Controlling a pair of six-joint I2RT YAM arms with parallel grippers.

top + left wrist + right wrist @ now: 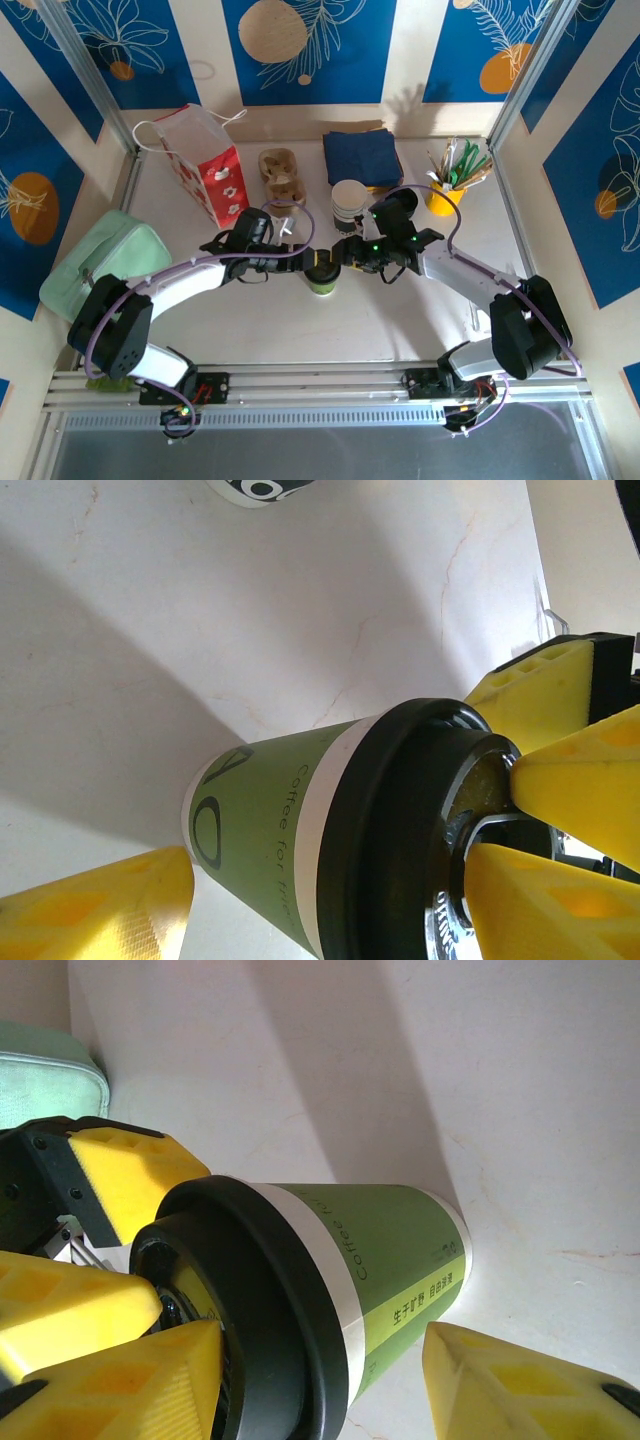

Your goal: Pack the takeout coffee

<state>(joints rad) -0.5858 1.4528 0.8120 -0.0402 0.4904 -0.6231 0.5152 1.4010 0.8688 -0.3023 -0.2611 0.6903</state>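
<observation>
The takeout coffee (322, 276) is a green paper cup with a white rim band, standing at mid-table with a black lid (390, 830) on it. My left gripper (303, 262) reaches it from the left and my right gripper (347, 254) from the right, and they meet over the lid. In the left wrist view the cup (265, 820) lies between the spread jaws of the left gripper (330, 856), one finger (545, 905) on the lid top, the other by the base. The right gripper (322, 1332) is open too. One of its fingers (120, 1385) lies on the lid and the other stands clear of the cup (410, 1245).
A red and white gift bag (205, 170) stands at the back left, with a cardboard cup carrier (280, 176) and blue napkins (362, 156) behind the cup. A cup stack (348, 205) and the yellow cup of stirrers (445, 196) stand back right. A mint pouch (105, 260) lies left.
</observation>
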